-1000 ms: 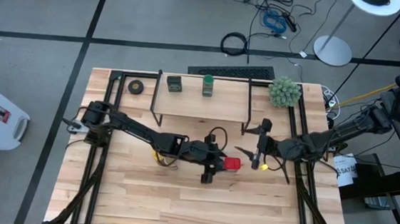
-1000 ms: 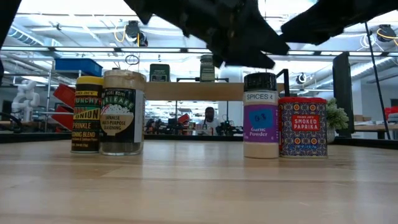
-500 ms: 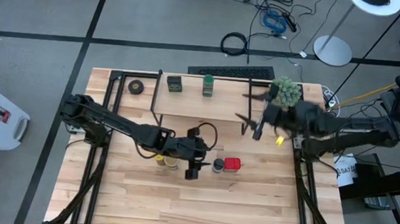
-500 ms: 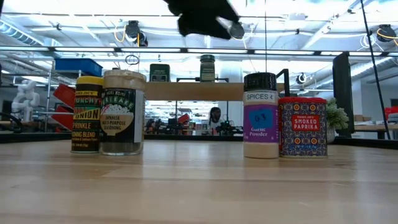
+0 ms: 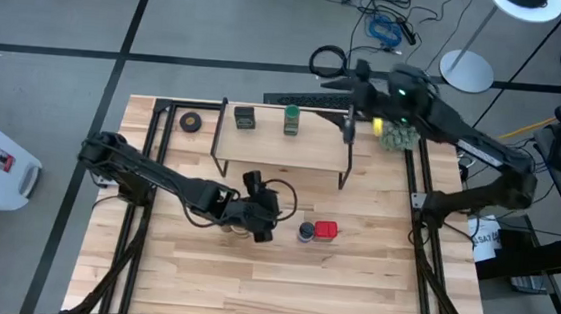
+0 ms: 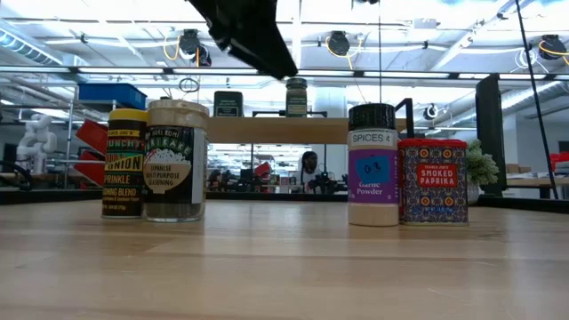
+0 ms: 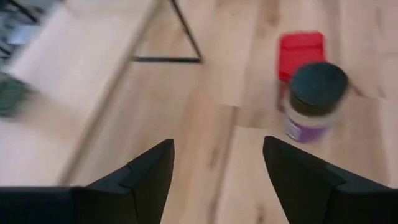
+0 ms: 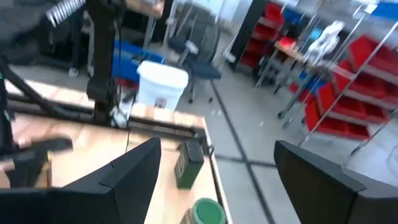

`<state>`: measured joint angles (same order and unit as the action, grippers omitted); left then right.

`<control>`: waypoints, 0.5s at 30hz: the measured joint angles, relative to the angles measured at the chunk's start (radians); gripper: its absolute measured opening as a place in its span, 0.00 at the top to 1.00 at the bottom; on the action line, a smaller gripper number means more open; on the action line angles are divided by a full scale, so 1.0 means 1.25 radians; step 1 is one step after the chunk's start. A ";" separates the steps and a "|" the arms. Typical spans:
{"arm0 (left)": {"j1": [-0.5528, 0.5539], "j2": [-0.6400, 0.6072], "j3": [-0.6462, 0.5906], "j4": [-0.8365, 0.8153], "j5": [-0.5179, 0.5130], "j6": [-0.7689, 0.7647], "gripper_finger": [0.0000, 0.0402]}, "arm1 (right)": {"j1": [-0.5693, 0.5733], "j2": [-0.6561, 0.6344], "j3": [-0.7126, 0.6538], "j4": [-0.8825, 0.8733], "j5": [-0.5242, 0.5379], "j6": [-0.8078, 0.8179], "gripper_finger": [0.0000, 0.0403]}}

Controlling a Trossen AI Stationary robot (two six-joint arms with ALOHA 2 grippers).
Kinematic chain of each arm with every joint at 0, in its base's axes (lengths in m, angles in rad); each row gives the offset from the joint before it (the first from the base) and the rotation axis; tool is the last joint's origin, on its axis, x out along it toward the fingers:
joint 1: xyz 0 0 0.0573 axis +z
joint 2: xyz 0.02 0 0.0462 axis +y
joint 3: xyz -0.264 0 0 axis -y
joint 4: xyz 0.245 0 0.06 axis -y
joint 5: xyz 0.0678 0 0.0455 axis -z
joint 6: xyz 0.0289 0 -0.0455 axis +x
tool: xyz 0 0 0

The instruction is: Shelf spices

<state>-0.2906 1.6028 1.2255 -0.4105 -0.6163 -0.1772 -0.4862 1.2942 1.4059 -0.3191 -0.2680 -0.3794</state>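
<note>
The shelf (image 5: 281, 147) stands at the table's far side, with the dark boxy tin (image 5: 244, 118) and the green-lidded jar (image 5: 290, 120) on its board. On the table in front stand the yellow-lidded jar (image 6: 127, 164), the tan-lidded jar (image 6: 174, 160), the black-lidded jar (image 5: 306, 231) and the red square tin (image 5: 326, 229). My left gripper (image 5: 260, 228) hangs open over the table between the tan-lidded and black-lidded jars, and its arm hides most of the yellow and tan jars from above. My right gripper (image 5: 338, 106) is open, raised high over the shelf's far right corner.
A black tape roll (image 5: 191, 121) lies left of the shelf. The fuzzy plant ball (image 5: 397, 136) sits at the far right corner, partly under my right arm. A keyboard (image 5: 330, 100) lies along the table's far edge. The table's near half (image 5: 280, 287) is bare wood.
My right gripper has left the spot beside the red tin, risen and swung toward the far edge, ending high over the shelf's right end. My left gripper has drawn back toward the table's left, uncovering the black-lidded jar. No container has moved.
</note>
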 joint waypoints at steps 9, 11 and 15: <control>-0.001 -0.228 -0.128 0.034 -0.066 0.020 0.36 | -0.115 0.137 0.019 -0.018 -0.151 0.004 0.25; -0.006 -0.289 -0.188 0.073 -0.067 0.020 0.36 | -0.132 0.159 0.019 -0.019 -0.165 0.004 0.24; -0.015 -0.388 -0.308 0.192 -0.067 0.020 0.36 | -0.161 0.197 0.019 -0.007 -0.195 0.018 0.23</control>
<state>-0.3096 1.1173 0.8399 -0.1700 -0.6998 -0.1518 -0.6870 1.5409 1.4296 -0.3281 -0.5123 -0.3566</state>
